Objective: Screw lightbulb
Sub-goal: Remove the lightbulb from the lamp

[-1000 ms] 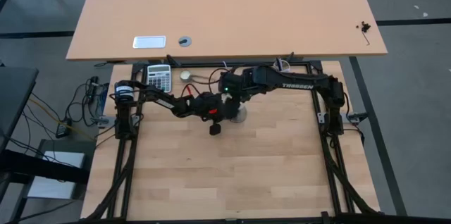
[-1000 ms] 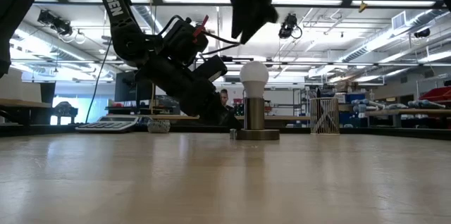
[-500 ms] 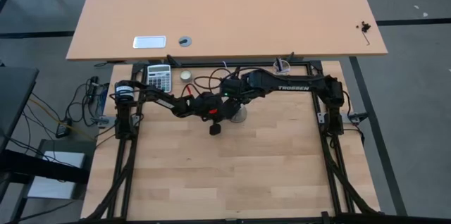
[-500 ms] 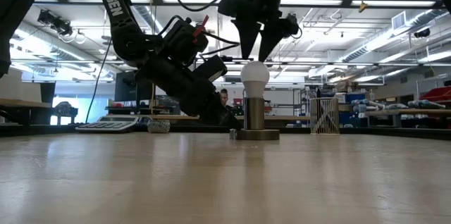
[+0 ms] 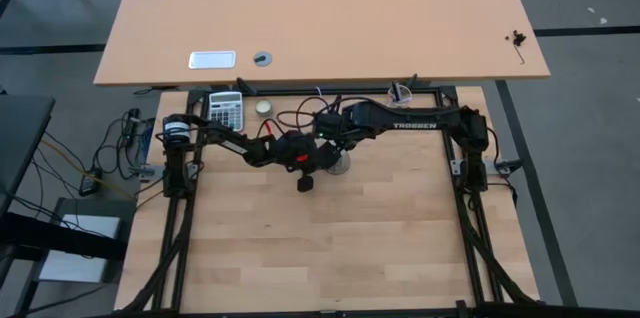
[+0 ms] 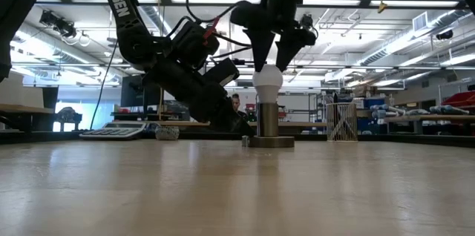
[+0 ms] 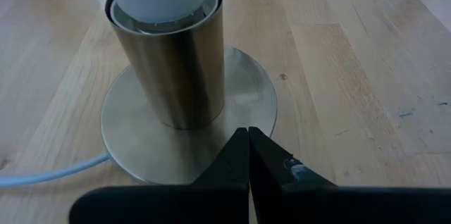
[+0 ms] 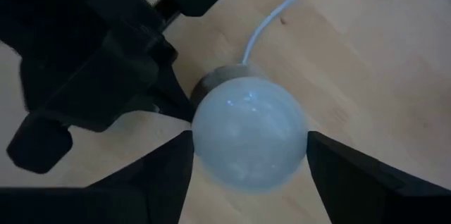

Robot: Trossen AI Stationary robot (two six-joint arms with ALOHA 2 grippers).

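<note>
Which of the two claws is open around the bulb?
The right claw, above, with fingers either side of the bulb. The left claw is shut at the base.

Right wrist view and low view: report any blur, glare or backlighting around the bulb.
Right wrist view: the lightbulb is soft and out of focus, and so are the right gripper fingers on either side of it. Low view: bright ceiling lights behind turn both arms into dark silhouettes, and the near tabletop is blurred. Left wrist view: the socket is sharp, with a soft sheen on its metal.
</note>
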